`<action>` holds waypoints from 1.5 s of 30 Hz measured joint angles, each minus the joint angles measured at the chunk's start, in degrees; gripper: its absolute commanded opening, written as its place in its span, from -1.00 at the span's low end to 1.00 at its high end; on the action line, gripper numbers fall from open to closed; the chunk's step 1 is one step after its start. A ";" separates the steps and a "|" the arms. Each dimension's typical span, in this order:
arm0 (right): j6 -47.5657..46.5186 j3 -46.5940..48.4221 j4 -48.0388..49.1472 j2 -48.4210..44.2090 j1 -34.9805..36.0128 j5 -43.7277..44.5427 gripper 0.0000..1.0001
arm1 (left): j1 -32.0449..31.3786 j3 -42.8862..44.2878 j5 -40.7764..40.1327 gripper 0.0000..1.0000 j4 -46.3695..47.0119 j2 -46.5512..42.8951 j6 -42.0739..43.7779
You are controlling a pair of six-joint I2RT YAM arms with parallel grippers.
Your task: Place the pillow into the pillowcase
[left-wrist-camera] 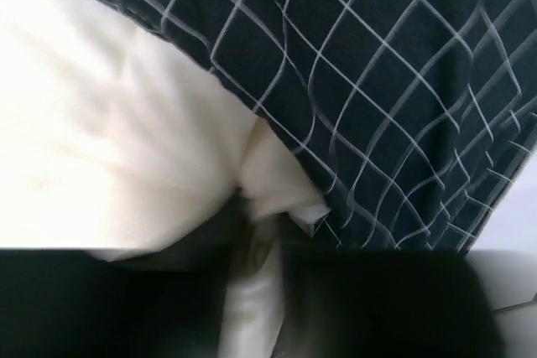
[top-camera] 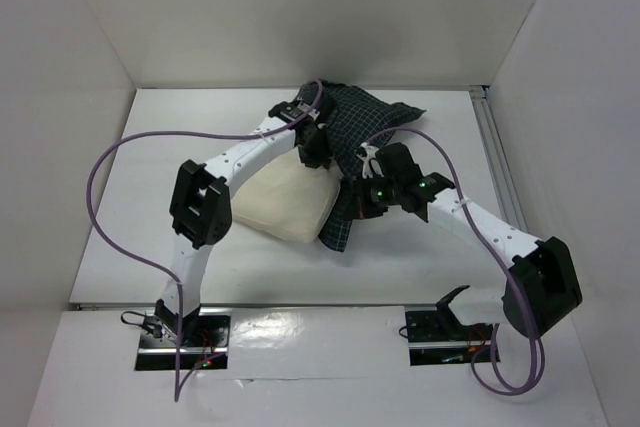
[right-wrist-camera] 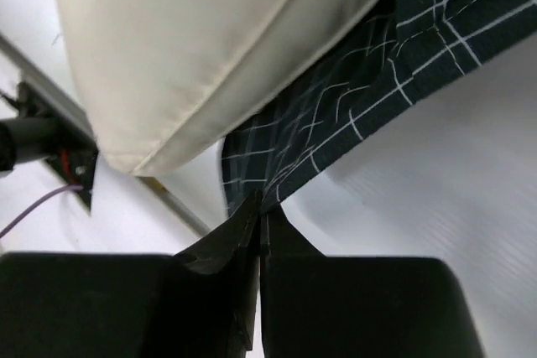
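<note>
The cream pillow point(top-camera: 283, 203) lies mid-table, its far right end tucked into the navy checked pillowcase point(top-camera: 372, 119), which drapes over it and down its right side. My left gripper point(top-camera: 313, 153) sits at the pillow's far end by the case mouth. In the left wrist view the left gripper point(left-wrist-camera: 256, 245) pinches a fold of the pillow point(left-wrist-camera: 109, 140) beside the pillowcase point(left-wrist-camera: 377, 81). My right gripper point(top-camera: 362, 203) is at the case's near edge. In the right wrist view the right gripper point(right-wrist-camera: 262, 210) is shut on the pillowcase point(right-wrist-camera: 336, 115) hem, below the pillow point(right-wrist-camera: 210, 39).
White walls enclose the table on the left, back and right. A metal rail point(top-camera: 497, 152) runs along the right side. Purple cables point(top-camera: 100, 172) loop off both arms. The arm bases point(top-camera: 182, 332) stand at the near edge.
</note>
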 measured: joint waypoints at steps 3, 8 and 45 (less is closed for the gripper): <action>0.26 0.61 -4.26 -1.33 -1.68 2.62 0.62 | -0.50 -1.77 0.90 0.93 2.75 -0.76 2.14; 0.00 8.44 -11.63 -1.01 -0.83 10.67 0.93 | 0.74 -9.03 -0.70 0.84 2.08 -7.89 5.81; 3.19 14.71 -11.52 11.58 8.83 40.00 1.00 | 26.53 -45.07 16.63 0.90 11.69 -40.06 15.50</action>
